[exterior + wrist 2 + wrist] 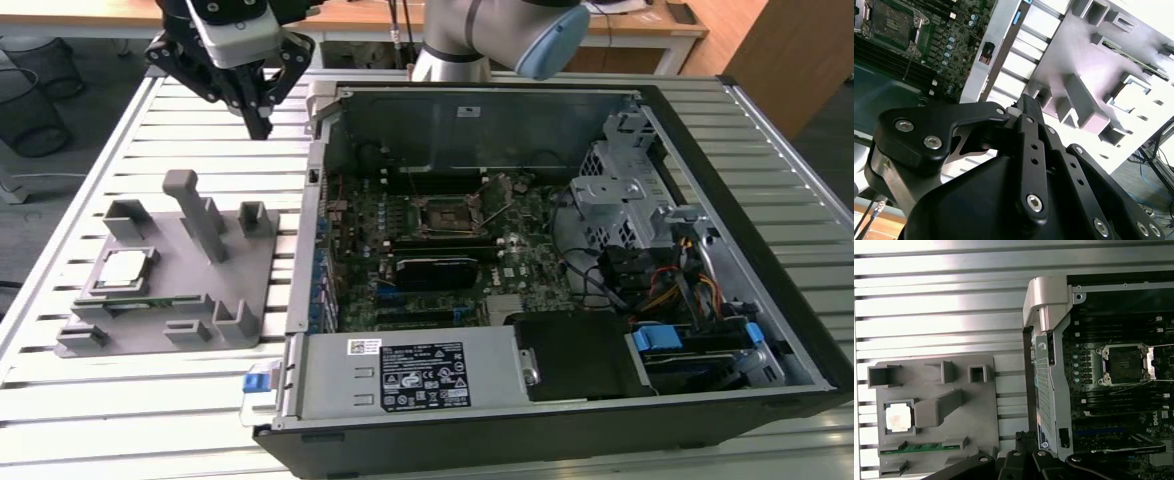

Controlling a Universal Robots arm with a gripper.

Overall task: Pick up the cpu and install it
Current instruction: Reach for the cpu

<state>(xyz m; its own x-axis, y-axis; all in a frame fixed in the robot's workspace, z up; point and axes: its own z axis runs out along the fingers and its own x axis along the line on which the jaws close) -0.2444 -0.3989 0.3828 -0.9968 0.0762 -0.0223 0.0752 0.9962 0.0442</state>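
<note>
The cpu [124, 267], a small square chip with a shiny silver top, lies flat in a pocket of the grey fixture block [200, 300] on the exterior view's left. In the first wrist view the cpu [898, 417] sits in the same pocket of the fixture [974, 410]. My gripper [258, 128] hangs above the slatted table behind the fixture, well away from the cpu, its black fingers pressed together with nothing between them. The open motherboard socket [447, 215] lies inside the computer case; it also appears in the wrist views as socket [1124, 365] and socket [891, 22].
The open black computer case [747, 150] fills the middle and right, with a metal side wall [316, 200] between fixture and motherboard. A tall grey post [200, 215] rises from the fixture. A green memory stick [921, 447] lies in the fixture's slot. Slatted table [200, 140] surrounds everything.
</note>
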